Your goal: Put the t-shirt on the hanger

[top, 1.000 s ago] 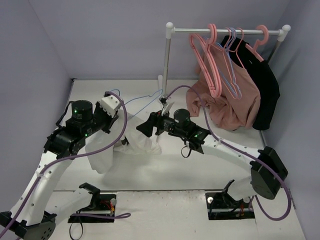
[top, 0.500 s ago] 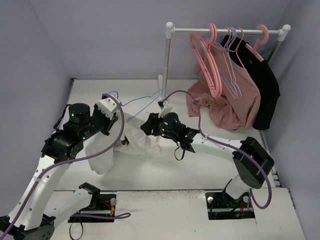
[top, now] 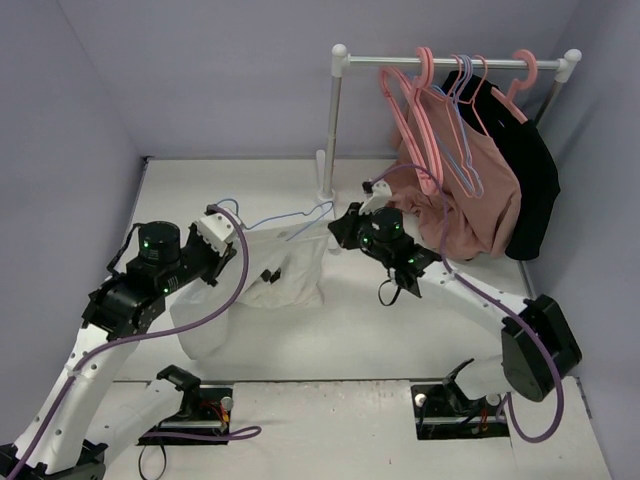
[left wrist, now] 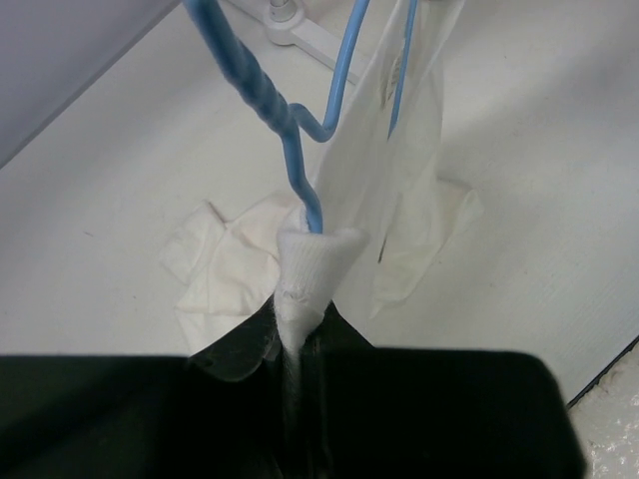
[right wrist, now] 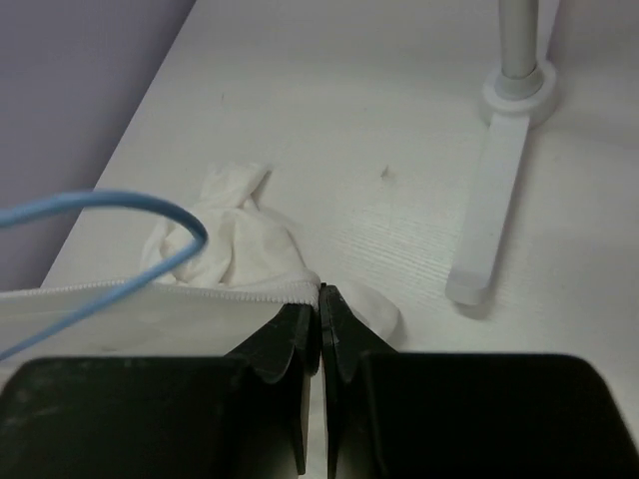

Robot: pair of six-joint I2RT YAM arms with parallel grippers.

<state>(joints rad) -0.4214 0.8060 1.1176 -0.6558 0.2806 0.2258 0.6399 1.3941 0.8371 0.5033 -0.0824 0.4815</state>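
The white t-shirt [top: 285, 268] hangs stretched between my two grippers above the table, its lower part resting on the tabletop. My left gripper [top: 236, 236] is shut on a bunched fold of the t-shirt [left wrist: 312, 261]; the light-blue hanger [left wrist: 288, 140] runs down into that fold at my left gripper [left wrist: 300, 317]. From above, the hanger [top: 275, 219] lies along the shirt's top edge. My right gripper [top: 333, 238] is shut on the stitched hem of the t-shirt [right wrist: 235, 249], seen at my right gripper [right wrist: 321, 299]. A curve of the hanger [right wrist: 110, 203] arcs to its left.
A white clothes rack [top: 333, 120] stands at the back right, with its foot [right wrist: 494, 200] just beyond my right gripper. On it hang pink hangers [top: 420, 120], a dusty-pink top [top: 470, 200] and a black garment [top: 530, 190].
My right gripper has shut on the t-shirt's hem and pulled it right and back toward the rack, stretching the cloth. The left arm has sunk slightly, still gripping.
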